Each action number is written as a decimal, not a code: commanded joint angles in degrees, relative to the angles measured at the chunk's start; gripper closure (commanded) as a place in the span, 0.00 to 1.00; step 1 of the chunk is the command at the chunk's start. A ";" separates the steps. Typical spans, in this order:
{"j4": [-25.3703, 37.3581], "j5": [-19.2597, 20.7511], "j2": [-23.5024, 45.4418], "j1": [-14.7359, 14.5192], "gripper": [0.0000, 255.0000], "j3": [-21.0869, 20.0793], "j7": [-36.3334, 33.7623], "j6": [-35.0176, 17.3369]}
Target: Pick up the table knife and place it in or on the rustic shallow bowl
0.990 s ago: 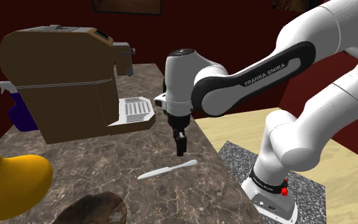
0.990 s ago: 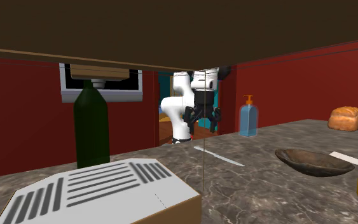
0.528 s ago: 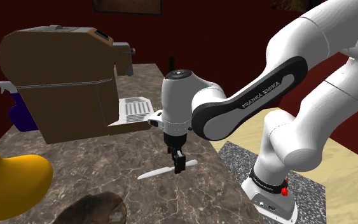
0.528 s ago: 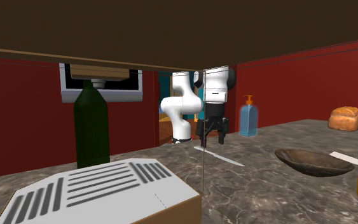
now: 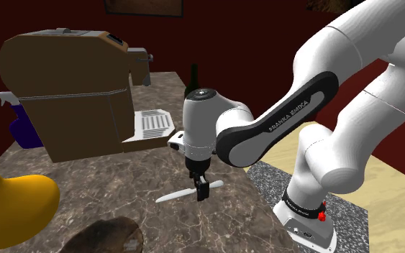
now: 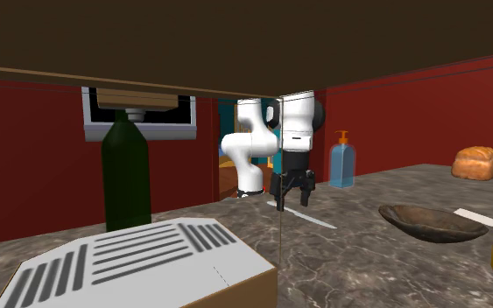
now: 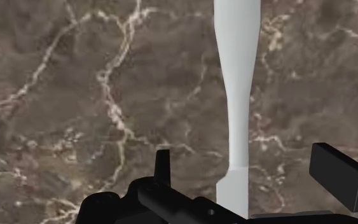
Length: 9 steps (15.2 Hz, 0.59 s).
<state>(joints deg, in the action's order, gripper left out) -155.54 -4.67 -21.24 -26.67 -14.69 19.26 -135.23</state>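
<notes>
The claw (image 7: 250, 167) stands wide open (holding nothing) astride the white table knife (image 7: 237, 83) on the marbled counter (image 7: 63, 108).

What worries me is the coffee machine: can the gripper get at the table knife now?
Probably yes: the open gripper hangs over the white table knife, straddling it, and the coffee machine stands well apart.

Brown marble counter (image 5: 114, 180) carries, among other items: white table knife (image 5: 173, 195) lying flat, brown coffee machine (image 5: 71, 93), dark shallow bowl (image 5: 103, 236), yellow vase (image 5: 10, 205).
</notes>
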 commanded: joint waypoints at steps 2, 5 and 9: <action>-0.01 0.01 0.04 0.01 0.00 0.00 0.00 -0.05; 0.00 0.01 0.03 0.00 1.00 0.00 0.00 -0.03; -0.07 0.01 0.14 0.01 1.00 -0.04 -0.04 -0.21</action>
<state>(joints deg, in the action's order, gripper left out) -155.44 -4.72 -21.25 -26.74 -14.79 19.22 -135.36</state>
